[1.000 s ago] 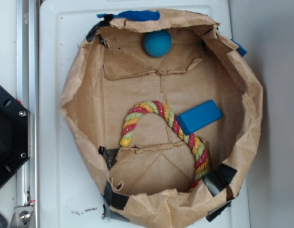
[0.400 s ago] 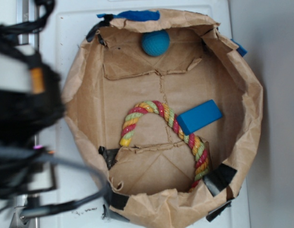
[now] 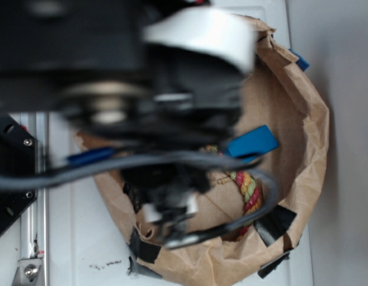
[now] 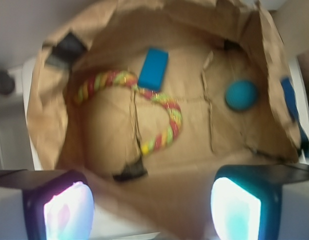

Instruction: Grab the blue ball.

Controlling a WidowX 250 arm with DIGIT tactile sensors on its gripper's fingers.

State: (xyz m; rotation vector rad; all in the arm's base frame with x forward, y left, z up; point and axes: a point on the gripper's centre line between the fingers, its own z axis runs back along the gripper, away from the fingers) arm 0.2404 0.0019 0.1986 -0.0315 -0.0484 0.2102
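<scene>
Robot arm (image 3: 142,77): a large, blurred black-and-white mass covering the upper left and middle of the exterior view, with dark cables looping below it; it hides most of the container's floor in that view.

Paper bag (image 3: 309,131) (image 4: 49,125): a brown bag with rolled-down walls forming a shallow open bowl on a white surface (image 3: 83,238), patched with black tape (image 3: 276,220) at the rim. No legible writing or label shows on it.

Contents, seen best in the wrist view:
- Rope (image 4: 159,107) (image 3: 249,185): twisted red, yellow and green, lying in an arch across the bag floor.
- Blue block (image 4: 153,68) (image 3: 251,143): flat, bright blue, rectangular, just beside the rope's arch, apparently touching it.
- Blue ball (image 4: 241,95): small, teal, round, resting on the bag floor near the right wall in the wrist view, well apart from the rope and block; hidden behind the arm in the exterior view.

Gripper (image 4: 152,212): its two fingertips (image 4: 69,212) sit at the bottom corners of the wrist view, spread wide apart with nothing between them, above the bag's near rim and away from the ball.
</scene>
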